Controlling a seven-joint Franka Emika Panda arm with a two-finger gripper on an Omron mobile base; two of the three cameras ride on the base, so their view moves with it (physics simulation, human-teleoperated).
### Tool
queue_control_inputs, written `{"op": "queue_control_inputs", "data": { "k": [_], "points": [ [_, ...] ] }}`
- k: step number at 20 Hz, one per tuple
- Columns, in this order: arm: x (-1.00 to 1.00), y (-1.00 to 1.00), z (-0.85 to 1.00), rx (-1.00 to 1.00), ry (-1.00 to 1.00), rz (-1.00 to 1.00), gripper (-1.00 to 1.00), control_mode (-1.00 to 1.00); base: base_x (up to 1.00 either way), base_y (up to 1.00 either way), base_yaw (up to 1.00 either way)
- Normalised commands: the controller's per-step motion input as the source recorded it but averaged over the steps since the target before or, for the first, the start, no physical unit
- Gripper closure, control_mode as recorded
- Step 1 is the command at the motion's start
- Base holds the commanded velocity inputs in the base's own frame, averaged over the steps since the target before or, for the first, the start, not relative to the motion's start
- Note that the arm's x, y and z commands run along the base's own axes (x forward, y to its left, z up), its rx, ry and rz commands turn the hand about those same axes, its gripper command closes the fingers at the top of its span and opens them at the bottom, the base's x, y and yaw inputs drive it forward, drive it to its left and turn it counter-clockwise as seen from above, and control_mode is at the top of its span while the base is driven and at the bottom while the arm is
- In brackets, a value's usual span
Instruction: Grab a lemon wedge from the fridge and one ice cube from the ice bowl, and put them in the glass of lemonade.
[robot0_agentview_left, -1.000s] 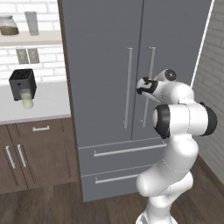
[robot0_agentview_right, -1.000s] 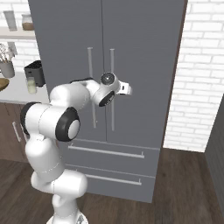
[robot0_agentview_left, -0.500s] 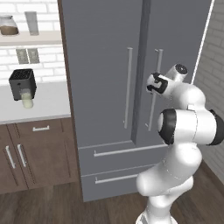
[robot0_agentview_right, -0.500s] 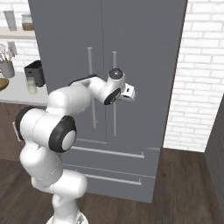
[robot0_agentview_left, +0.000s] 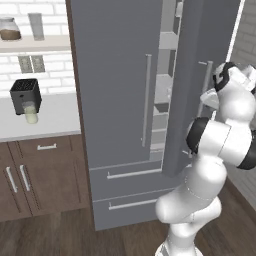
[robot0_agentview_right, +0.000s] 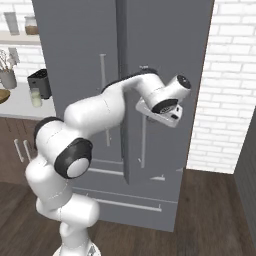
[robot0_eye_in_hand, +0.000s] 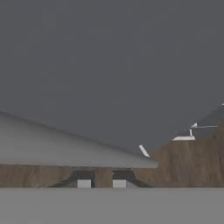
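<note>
A: Fridge (robot0_agentview_left: 120, 100)?
B: One, two doors, right door (robot0_agentview_left: 200, 75) swung ajar, two drawers below.
A: Fingers (robot0_eye_in_hand: 84, 178)?
B: Two tips, a narrow gap between; clamped on anything, cannot tell.
A: Lemonade?
B: One glass (robot0_agentview_left: 31, 112) on the bench (robot0_agentview_left: 55, 117), before the black box.

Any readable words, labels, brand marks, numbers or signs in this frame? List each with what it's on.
None can be read.
Fridge: plain grey doors, no badge or lettering.
Black appliance on the counter: no visible marking.
Jar on the shelf: no label.
Wall outlets: blank plates.
Robot arm: plain white, no logo.
</note>
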Motion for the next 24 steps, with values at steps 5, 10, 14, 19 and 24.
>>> {"op": "queue_control_inputs", "data": {
  "k": [5,10,14,19,24],
  "points": [
    [-0.99,-0.47,-0.27,0.15,-0.55,0.00,1.00,-1.00,0.00,0.00,0.00],
    [-1.00,0.38,0.32,-0.05,-0.40,0.00,1.00,-1.00,0.00,0.00,0.00],
    [-0.80,0.99,0.95,-0.24,-0.24,-0.01,1.00,-1.00,0.00,0.00,0.00],
    [-0.72,0.89,0.97,-0.23,-0.23,-0.12,1.00,-1.00,0.00,0.00,0.00],
    [-0.30,1.00,0.51,-0.33,-0.13,-0.17,1.00,-1.00,0.00,0.00,0.00]
  ]
}}
